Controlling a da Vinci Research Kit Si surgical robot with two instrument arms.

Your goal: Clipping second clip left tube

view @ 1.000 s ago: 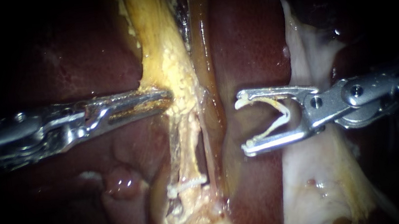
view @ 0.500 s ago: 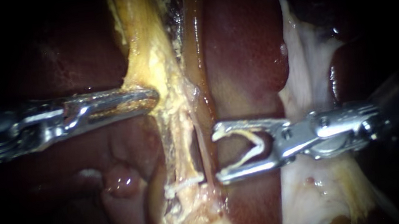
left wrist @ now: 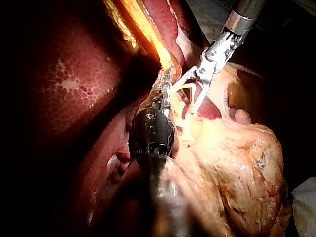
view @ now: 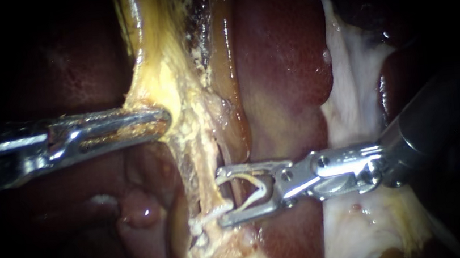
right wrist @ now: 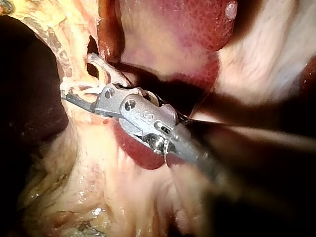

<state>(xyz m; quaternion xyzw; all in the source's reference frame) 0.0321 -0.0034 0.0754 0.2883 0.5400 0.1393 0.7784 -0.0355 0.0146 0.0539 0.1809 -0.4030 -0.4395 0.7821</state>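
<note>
My left instrument [view: 163, 120] comes in from the left, its jaws shut on the yellow tissue [view: 171, 89] above the tubes and drawing it leftward. The pale left tube [view: 202, 166] runs down to a white clip [view: 212, 215] that crosses it. My right instrument [view: 221, 198] has its jaws open, with an open white clip [view: 248, 192] seated between them. Their tips are at the left tube's right edge, level with the clip on it. In the right wrist view the jaws [right wrist: 79, 76] reach the pale strand. The left wrist view shows them [left wrist: 183, 98] beside my left instrument [left wrist: 165, 91].
Dark red liver [view: 279, 55] lies behind and on both sides. A brownish strand [view: 234, 134] runs beside the left tube, with a narrow slit between them. Pale white tissue [view: 351, 88] lies under the right instrument's shaft. A fatty yellow mass [left wrist: 232, 163] sits beside my left instrument.
My right instrument has moved down and left from over the liver, until its open jaw tips reach the left tube's right edge, level with the clip. My left instrument has drawn the yellow tissue further left.
</note>
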